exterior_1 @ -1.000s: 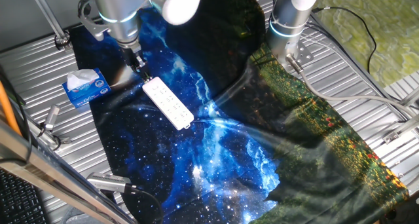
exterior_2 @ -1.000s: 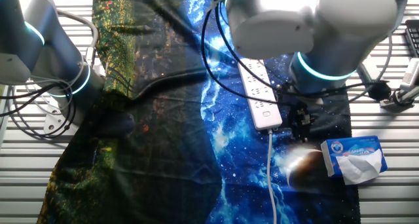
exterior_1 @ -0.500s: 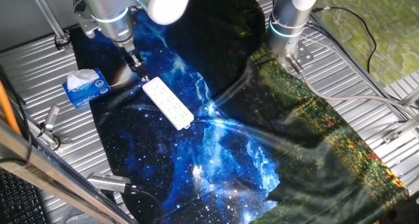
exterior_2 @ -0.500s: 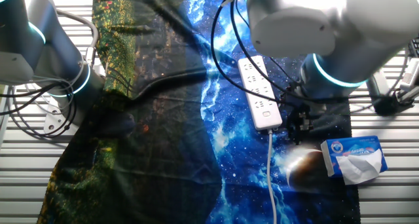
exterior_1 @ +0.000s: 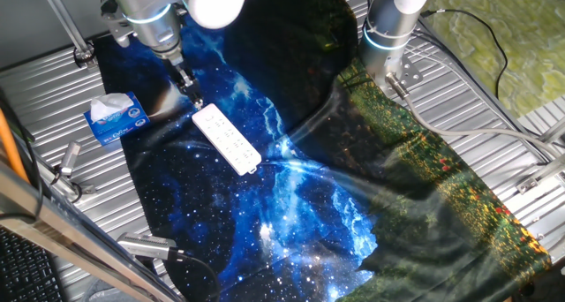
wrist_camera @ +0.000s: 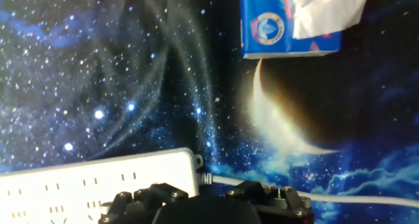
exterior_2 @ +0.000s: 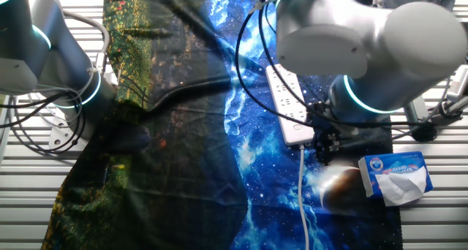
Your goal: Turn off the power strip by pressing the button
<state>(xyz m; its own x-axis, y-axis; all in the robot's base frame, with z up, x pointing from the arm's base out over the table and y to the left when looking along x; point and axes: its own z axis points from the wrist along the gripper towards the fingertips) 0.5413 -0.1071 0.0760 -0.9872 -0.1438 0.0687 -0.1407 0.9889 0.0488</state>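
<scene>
Gripper (exterior_1: 193, 97) points down (tilted) at power strip's (exterior_1: 227, 139) cord end.

The arm (exterior_2: 365, 38) consists of large rounded links with a matte silver-grey finish and white joint caps. A thin glowing cyan ring (exterior_2: 380, 107) encircles the wrist joint. Black cables (exterior_2: 252, 67) loop from the upper link down toward the wrist. The gripper (exterior_1: 188, 88) is small, black and narrow, mounted below the silver wrist segment. In the hand view, the gripper body (wrist_camera: 206, 204) appears as dark, rounded black housings with a small metal fitting at the right; the fingertips cannot be made out there.
</scene>
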